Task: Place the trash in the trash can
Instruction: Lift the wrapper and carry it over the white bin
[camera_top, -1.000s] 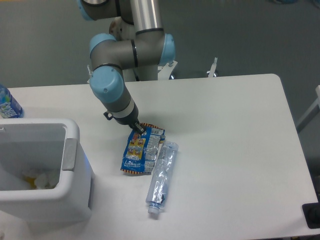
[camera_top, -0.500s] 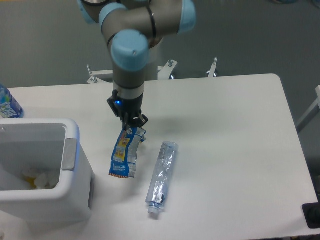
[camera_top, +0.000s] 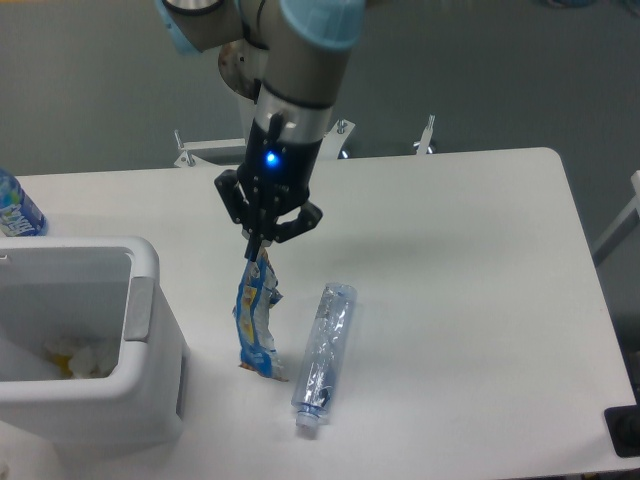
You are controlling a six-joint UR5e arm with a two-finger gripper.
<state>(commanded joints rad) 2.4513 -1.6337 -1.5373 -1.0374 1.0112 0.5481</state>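
Black two-finger gripper (camera_top: 256,246) pinching top of crinkled blue snack wrapper (camera_top: 255,318), wrapper dangling between white rectangular plastic trash can (camera_top: 150,310) at left and crushed clear plastic bottle (camera_top: 323,354) lying on white table (camera_top: 460,290)

The bin (camera_top: 150,300) sits at the table's (camera_top: 480,300) near left. Just right of it the wrapper (camera_top: 255,320) hangs from the gripper (camera_top: 257,250). The crushed bottle (camera_top: 323,355) lies right of the wrapper. A water bottle (camera_top: 15,205) stands far left.
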